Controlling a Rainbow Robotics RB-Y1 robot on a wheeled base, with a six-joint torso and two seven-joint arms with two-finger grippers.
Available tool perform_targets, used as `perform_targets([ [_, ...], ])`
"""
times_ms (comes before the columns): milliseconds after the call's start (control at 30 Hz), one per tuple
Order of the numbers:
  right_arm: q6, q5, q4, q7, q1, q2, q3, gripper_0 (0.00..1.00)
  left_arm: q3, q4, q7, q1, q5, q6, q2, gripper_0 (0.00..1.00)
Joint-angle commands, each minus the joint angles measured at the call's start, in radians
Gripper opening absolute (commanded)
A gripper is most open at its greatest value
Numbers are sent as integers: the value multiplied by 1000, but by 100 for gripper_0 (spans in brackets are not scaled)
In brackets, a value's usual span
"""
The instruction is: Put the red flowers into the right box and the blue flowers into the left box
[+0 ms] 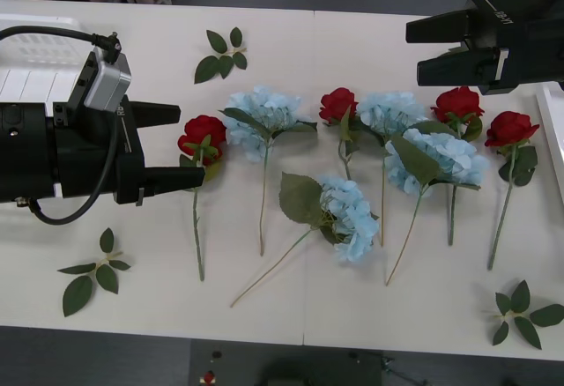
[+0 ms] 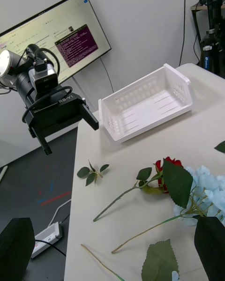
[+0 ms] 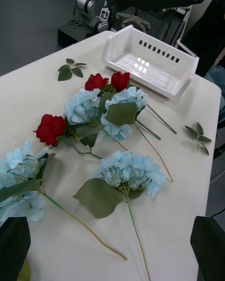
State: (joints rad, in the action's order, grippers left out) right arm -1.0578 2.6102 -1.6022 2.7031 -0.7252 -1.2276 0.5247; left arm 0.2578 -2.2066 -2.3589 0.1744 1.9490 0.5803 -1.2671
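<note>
Right now both pincers hang spread wide with nothing between their black fingers. From the front, the left gripper (image 1: 167,144) hovers at the table's (image 1: 352,307) left side, fingertips just beside the leftmost of the red flowers (image 1: 203,133), contact not discernible. The right gripper (image 1: 421,49) is raised over the far right, above the row and apart from every bloom. Four roses and the blue flowers (image 1: 264,115) lie across the white tabletop, stems toward the robot. A white slotted box, the left box (image 2: 145,104), sits near the table's left end; the right box (image 3: 152,61) sits beyond the roses.
</note>
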Motion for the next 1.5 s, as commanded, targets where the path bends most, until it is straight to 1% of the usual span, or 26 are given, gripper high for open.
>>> perform_targets([
  [33, -1, 10, -12, 2, -10, -18, -23, 100, -20, -24, 50, 36, 4, -8, 8, 100],
  [1500, -1, 10, -12, 2, -10, -18, -23, 100, -20, -24, 50, 36, 4, -8, 8, 100],
])
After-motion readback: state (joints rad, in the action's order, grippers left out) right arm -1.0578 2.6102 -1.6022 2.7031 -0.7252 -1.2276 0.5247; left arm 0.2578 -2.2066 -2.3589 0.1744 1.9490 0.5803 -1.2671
